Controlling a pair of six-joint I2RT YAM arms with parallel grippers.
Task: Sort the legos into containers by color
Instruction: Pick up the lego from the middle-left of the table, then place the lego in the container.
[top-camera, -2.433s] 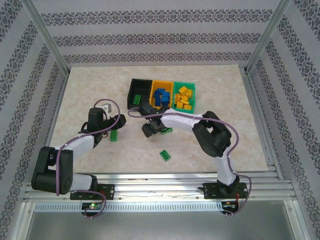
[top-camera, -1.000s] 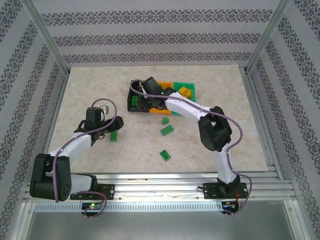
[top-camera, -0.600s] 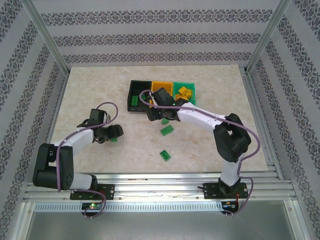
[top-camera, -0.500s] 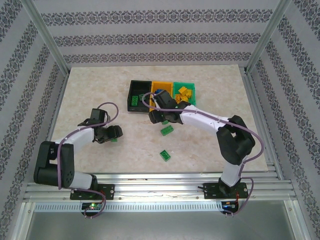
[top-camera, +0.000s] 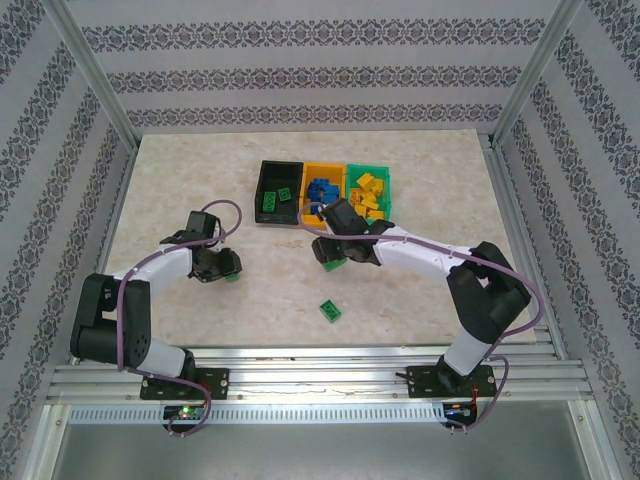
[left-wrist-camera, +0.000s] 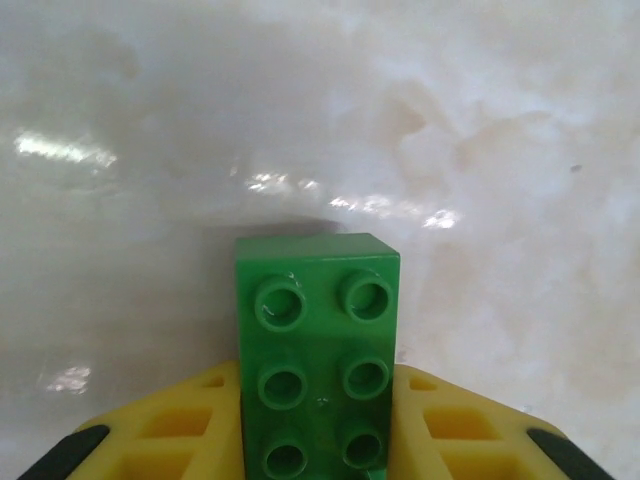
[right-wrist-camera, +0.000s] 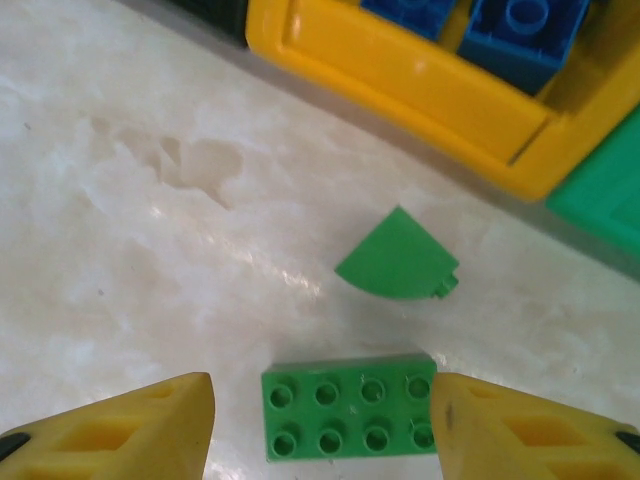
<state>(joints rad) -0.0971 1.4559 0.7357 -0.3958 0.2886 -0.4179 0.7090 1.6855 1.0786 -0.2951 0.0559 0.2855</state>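
Fingers (right-wrist-camera: 110, 430) of the right gripper (right-wrist-camera: 320, 392): spread wide, holding nothing, flanking the eight-stud green brick (right-wrist-camera: 350, 408) without touching it.
Fingers (left-wrist-camera: 190, 425) of the left gripper (left-wrist-camera: 318, 375): drawn in against both long sides of the six-stud green brick (left-wrist-camera: 318, 320), apparently gripping it at table level.
Table (top-camera: 180, 180): pale marble top, with four green pieces lying loose on it.
Containers (top-camera: 346, 168): joined row at 12 o'clock from the table's middle, black at the 9 o'clock end and green at the 3 o'clock end.
Black bin (top-camera: 262, 190): holding green bricks (top-camera: 272, 200).
Orange-yellow bin (top-camera: 322, 166): holding blue bricks (top-camera: 322, 192).
Green bin (top-camera: 390, 190): holding yellow bricks (top-camera: 368, 192).
Done: judged the bulk of the sort, with no blue or yellow seen on the table.
Left, largest first: the eight-stud green brick, just at 6 o'clock from the bins; the six-stud green brick, well off at 9 o'clock from it; the small loose green brick (top-camera: 330, 311), at 6 o'clock from the right gripper; the quarter-round green piece (right-wrist-camera: 398, 258), near 12 o'clock from the eight-stud brick.
Judgement: close to finished, with every remaining piece likely bound for the black bin.
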